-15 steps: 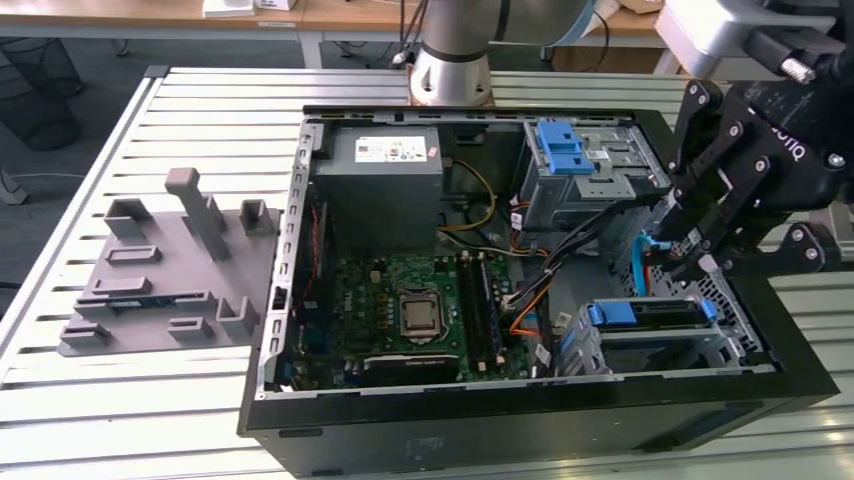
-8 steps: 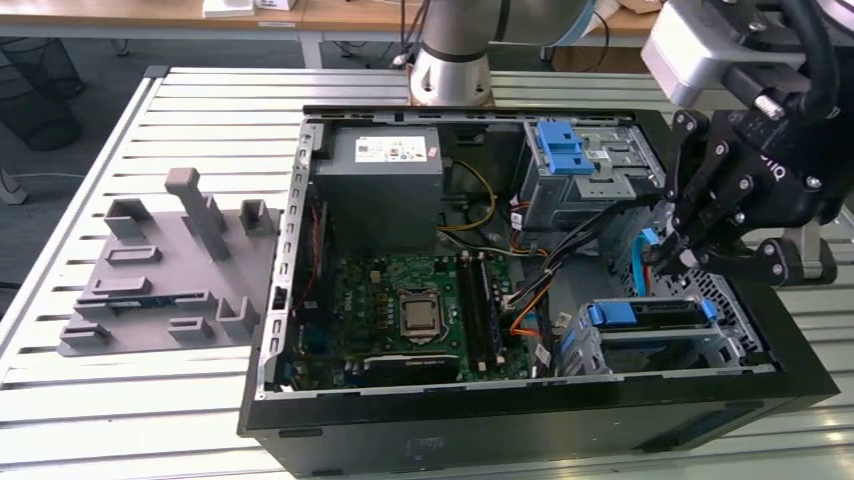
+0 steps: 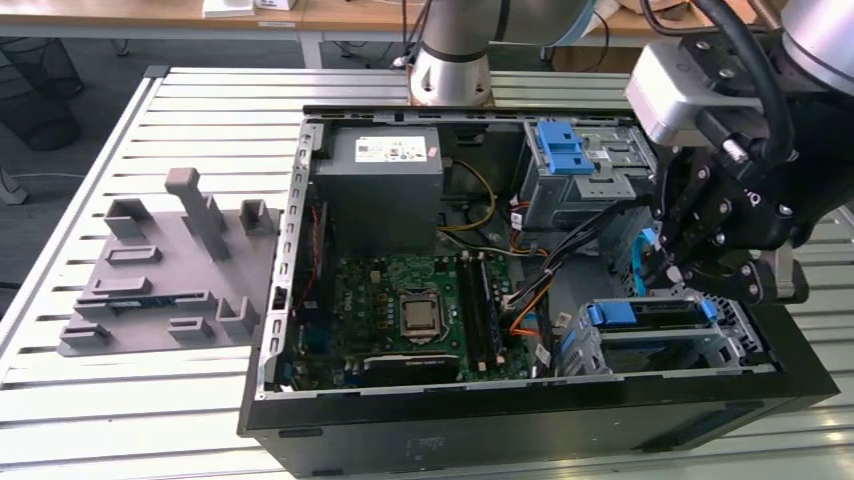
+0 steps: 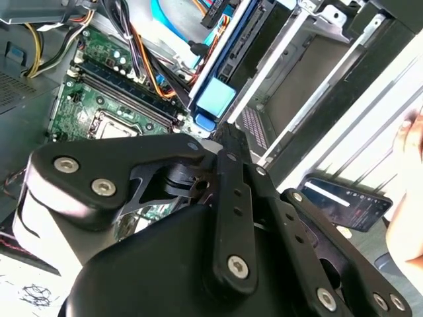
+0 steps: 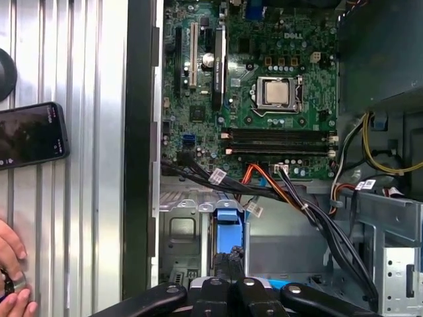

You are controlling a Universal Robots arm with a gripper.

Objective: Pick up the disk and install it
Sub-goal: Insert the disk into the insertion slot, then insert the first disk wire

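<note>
One gripper (image 3: 714, 270) hangs over the open computer case (image 3: 400, 415), above the drive cage (image 3: 667, 335); the disk (image 5: 227, 234) stands there beside the motherboard (image 3: 414, 310); fingers shut.

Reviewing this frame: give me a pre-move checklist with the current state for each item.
1. Gripper over the drive cage, at the exterior view's right of the open computer case: ok.
2. Disk in its blue carrier standing on edge in the cage slot below the gripper: ok.
3. Disk fully seated: cannot tell.
4. Finger state: shut.
5. Black and orange cables run beside the cage, close to the disk's path: not ok.
6. Person's hand and a phone on the table next to the case: not ok.
</note>
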